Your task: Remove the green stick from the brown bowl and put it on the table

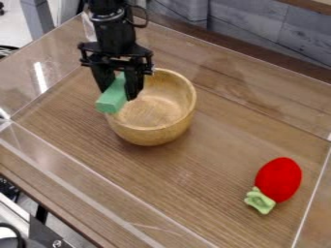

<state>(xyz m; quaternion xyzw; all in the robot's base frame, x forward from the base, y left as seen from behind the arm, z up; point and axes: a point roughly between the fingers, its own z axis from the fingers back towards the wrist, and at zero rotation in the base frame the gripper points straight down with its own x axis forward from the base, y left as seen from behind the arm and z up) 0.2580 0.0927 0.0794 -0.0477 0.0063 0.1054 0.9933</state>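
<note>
The table (195,174) was a brown wood-grain surface bounded by low clear acrylic walls (39,82). At the left of the scene, 1 black gripper (119,85) pointed straight down from its arm, with its jaws closed narrowly on the green stick (112,97). The stick was held tilted, clear of the bowl's interior and positioned over the bowl's left rim, its lower end hanging outside the wall. Whether the stick brushed the rim could not be determined from this view; it appeared to be just clear of it. The brown bowl (158,114) stood upright on the table immediately right of the gripper, and its visible interior held nothing. Well apart from it, toward the lower right corner, 1 red strawberry toy (277,178) lay on the table, its green leaf (260,201) pointing toward the near wall.
</note>
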